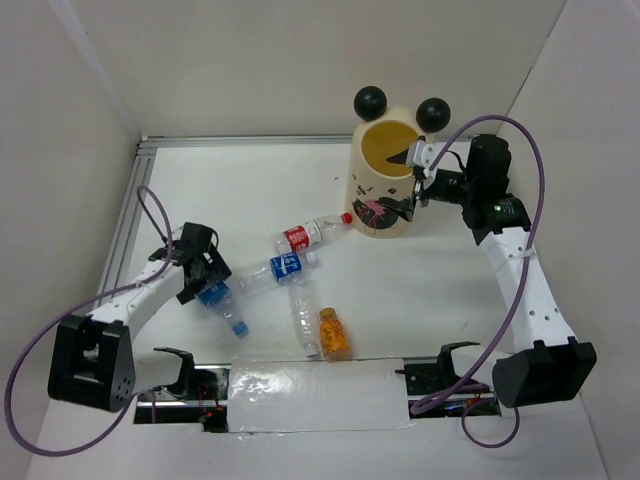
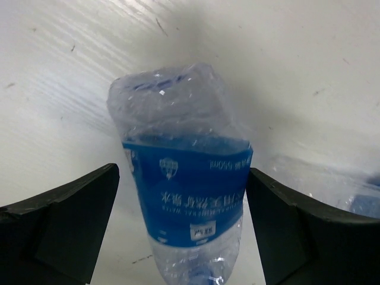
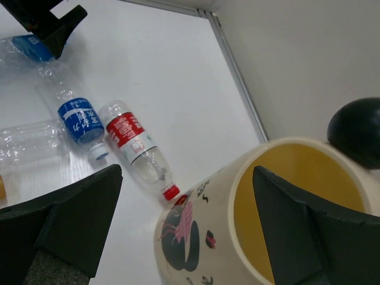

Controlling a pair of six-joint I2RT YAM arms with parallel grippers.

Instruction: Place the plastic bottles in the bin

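Seen from above, 5 plastic bottles lie on their sides on a white table (image 1: pixel 450 290). Nearest the arm bases, a stubby orange bottle (image 1: pixel 333 333) lies just beside an unlabelled clear bottle (image 1: pixel 303 315). To the left, the left gripper (image 1: pixel 205 272) sits low over a blue-capped bottle (image 1: pixel 217 298) with a blue label. Its wrist camera shows the 2 black fingers (image 2: pixel 71 219) spread wide, 1 on each side of the crumpled bottle, with a gap on the left side only, so nothing is gripped. Further back, a white-capped bottle (image 1: pixel 286 266) with a blue label lies beside a red-label bottle (image 1: pixel 310 234), whose red cap points toward the bin (image 1: pixel 372 205). The bin stands upright at the far right, cream outside and yellow inside, with 2 black ball ears on its rim. The right gripper (image 1: pixel 413 178) hovers at the bin's rim, jaws wide apart and holding nothing.
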